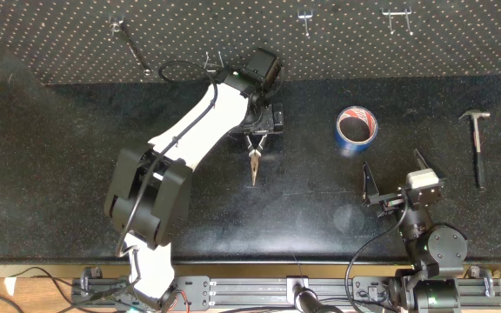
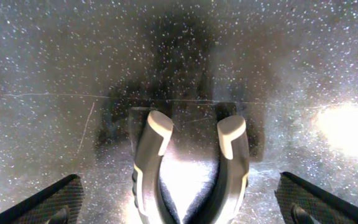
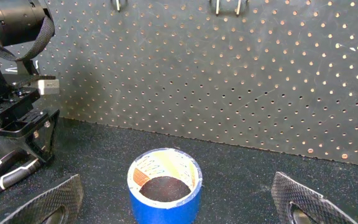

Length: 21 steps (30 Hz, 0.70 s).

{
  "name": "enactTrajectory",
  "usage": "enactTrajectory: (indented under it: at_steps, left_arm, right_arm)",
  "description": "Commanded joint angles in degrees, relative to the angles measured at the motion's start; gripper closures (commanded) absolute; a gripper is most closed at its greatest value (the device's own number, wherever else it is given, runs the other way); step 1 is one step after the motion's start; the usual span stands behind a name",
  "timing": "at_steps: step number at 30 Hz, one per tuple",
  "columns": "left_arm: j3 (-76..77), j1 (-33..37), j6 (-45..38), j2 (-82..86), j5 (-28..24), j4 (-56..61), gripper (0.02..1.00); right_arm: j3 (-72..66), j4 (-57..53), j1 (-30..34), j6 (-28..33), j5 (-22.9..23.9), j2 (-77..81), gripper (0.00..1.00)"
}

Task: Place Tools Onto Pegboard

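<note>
1. Two hands, both with fingers apart. The left hand (image 1: 261, 130) is down over the pliers (image 1: 255, 161) and clamped on nothing. The right hand (image 1: 392, 165) sits spread near its base, facing the tape (image 1: 356, 128).
2. Key relation: the pliers lie flat on the counter (image 1: 76, 174), right under my left hand. Their long axis runs from the pegboard (image 1: 320, 52) toward the front edge, with the handle ends at the pegboard side and the nose toward the arm bases.
3. In the left wrist view both handles sit between my fingers (image 2: 39, 202), roughly centred. I judge that closing would catch them across the axis.
4. The left arm is far nearer. The right hand is well apart from the pliers and closer to the tape.
5. Look of the pliers: dark grey handles with pale ends, splayed in a V and meeting at the pivot, then a slim tapered nose. The handles look rubbery to me, so the grip should be decent.
6. Step, my call: this is the grasp stage and the pliers are not lifted yet. The tape and the hammer (image 1: 476, 148) are also on the counter. One wrench-like tool (image 1: 133, 45) hangs on the pegboard at left, and bare hooks (image 1: 305, 19) sit further right.
7. Risk: squeezing the splayed handles may swing them together and shift the pliers in my hand. The nose may also tip down on lifting.
</note>
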<state>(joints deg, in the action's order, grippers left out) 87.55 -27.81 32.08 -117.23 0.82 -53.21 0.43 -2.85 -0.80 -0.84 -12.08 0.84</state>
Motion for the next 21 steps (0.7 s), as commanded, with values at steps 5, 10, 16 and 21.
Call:
enactTrajectory:
  at_steps: [5,10,16,21]
  left_arm:
    - [1.18,-0.02,-0.81,-2.43,1.09,1.62,0.020]
    - [1.14,-0.02,-0.81,-3.43,1.05,1.81,0.023]
    - [1.14,-0.07,-0.81,-4.07,0.24,2.27,0.020]
    - [1.14,-0.07,-0.83,-4.13,0.20,2.29,0.018]
  right_arm:
    - [-0.17,-0.17,0.22,-0.63,0.09,-0.24,0.003]
    - [-0.17,-0.17,0.22,-0.63,0.09,-0.24,0.003]
    - [-0.17,-0.17,0.22,-0.63,0.09,-0.24,0.003]
    - [-0.17,-0.17,0.22,-0.63,0.09,-0.24,0.003]
